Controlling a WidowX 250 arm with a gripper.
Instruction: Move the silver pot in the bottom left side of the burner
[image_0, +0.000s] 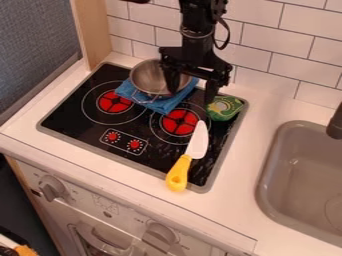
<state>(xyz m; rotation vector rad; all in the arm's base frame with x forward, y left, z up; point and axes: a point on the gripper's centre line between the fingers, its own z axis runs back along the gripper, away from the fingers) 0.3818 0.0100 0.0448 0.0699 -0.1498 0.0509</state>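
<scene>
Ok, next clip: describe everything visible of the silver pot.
The silver pot is round and lidless, with a smooth, shiny inside that looks like metal. What seems a thin wire handle shows at its front edge. It sits open side up on a crumpled blue cloth, at the back of the black stove. One finger of the open hand overlaps its right side; whether they touch, I can't tell.

My gripper (193, 95) is black, the pot (148, 76) silver, the cloth (163, 104) blue. I see a black stovetop (148, 131) with a grey border, red burner discs and thin pale rings. The knife (198, 144) pairs a white blade with a yellow handle; the small packet (225, 107) is green with yellow marks. Dark lines grid the white wall tiles (294, 47).
</scene>
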